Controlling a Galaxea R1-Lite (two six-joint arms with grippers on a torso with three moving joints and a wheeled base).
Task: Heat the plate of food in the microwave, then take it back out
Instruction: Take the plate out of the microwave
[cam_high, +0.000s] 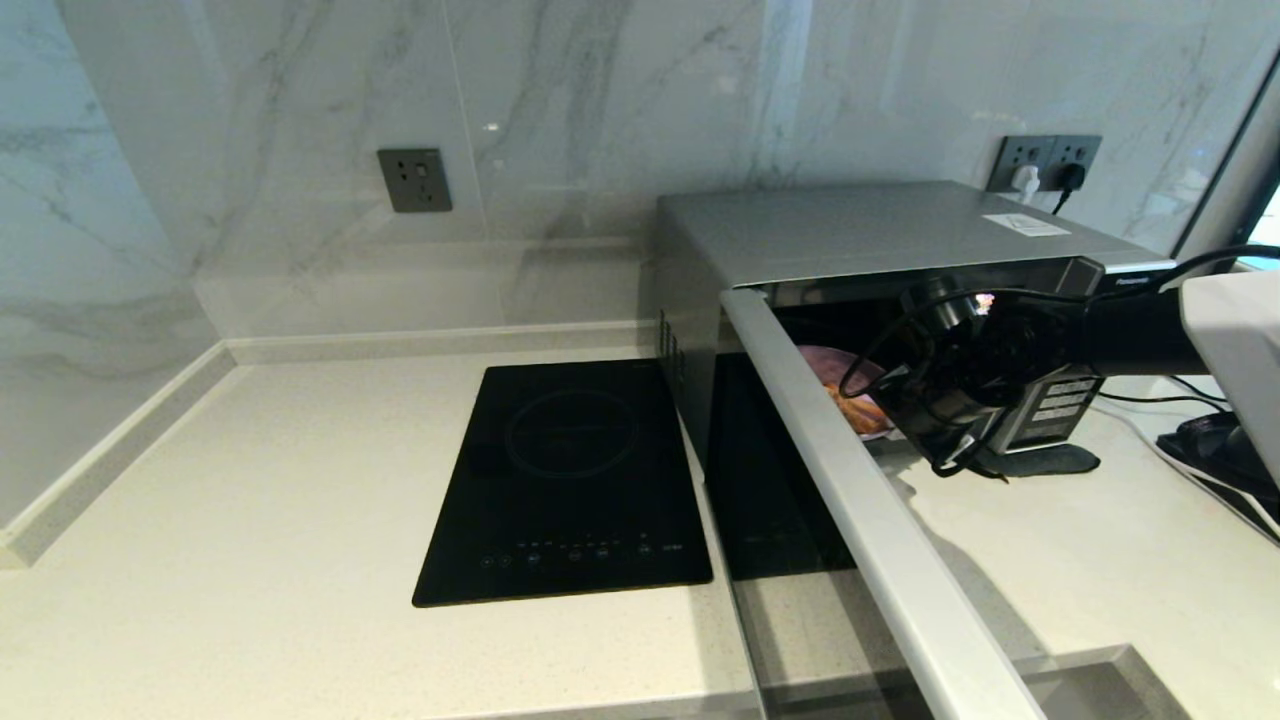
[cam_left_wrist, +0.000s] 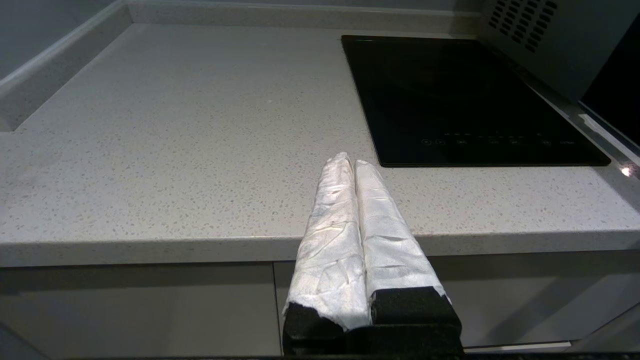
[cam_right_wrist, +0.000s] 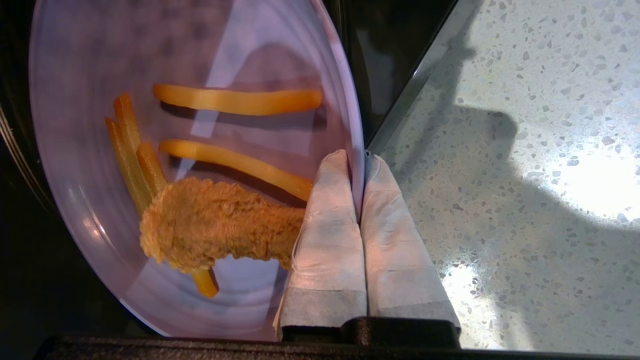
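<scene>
My right end effector (cam_right_wrist: 357, 160) is clenched on the rim of the plate (cam_right_wrist: 100, 75), one finger inside the rim, one outside. Plate sits at the mouth of the microwave (cam_high: 860, 230), door (cam_high: 870, 520) swung open; fries (cam_right_wrist: 235, 100) and crumbed piece (cam_right_wrist: 215, 225) lie just ahead of my fingers. Left end effector (cam_left_wrist: 350, 162) closed, empty, parked over the counter (cam_left_wrist: 175, 150) edge near the hob (cam_left_wrist: 460, 100).

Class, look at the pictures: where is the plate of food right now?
The plate of food sits at the open microwave mouth, right of the hob, its rim pinched by the right claw.
</scene>
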